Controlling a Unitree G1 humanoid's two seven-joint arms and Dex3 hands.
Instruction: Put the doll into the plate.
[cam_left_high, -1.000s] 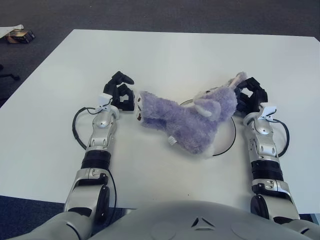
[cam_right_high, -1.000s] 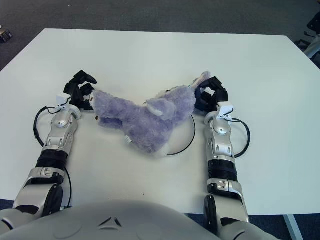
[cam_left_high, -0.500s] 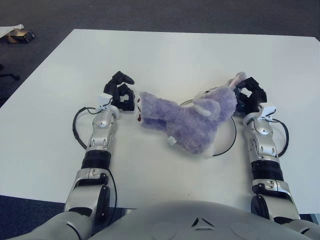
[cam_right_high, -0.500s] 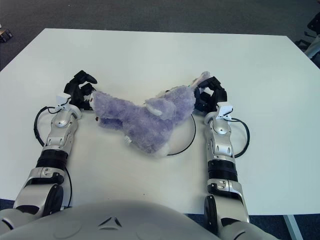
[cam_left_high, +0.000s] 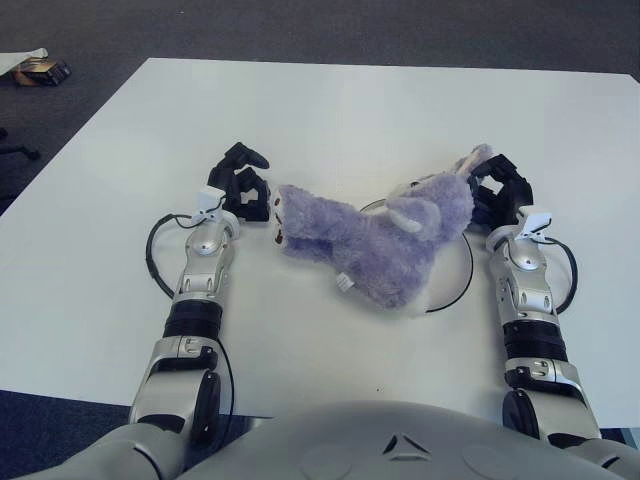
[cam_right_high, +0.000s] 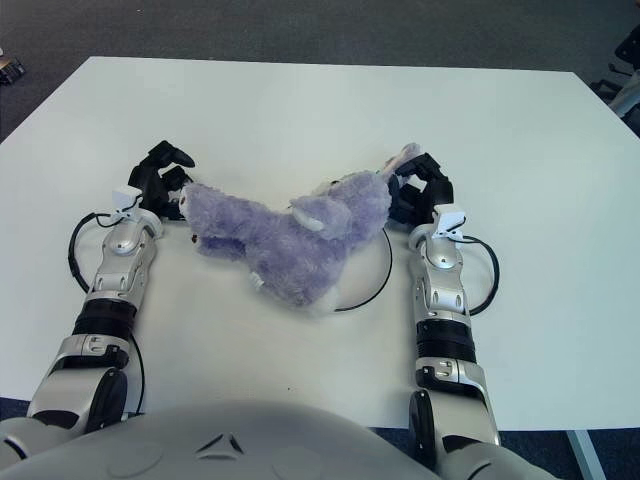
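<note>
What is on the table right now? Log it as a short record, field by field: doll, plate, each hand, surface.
doll: purple plush doll, lying on its side, right part over the plate, left part on the table
plate: white plate, dark rim, mostly covered by the doll
left hand: left hand at the doll's left end, fingers curled, grasp unclear
right hand: right hand at the doll's right end, by the ear, grasp unclear
surface: white table
</note>
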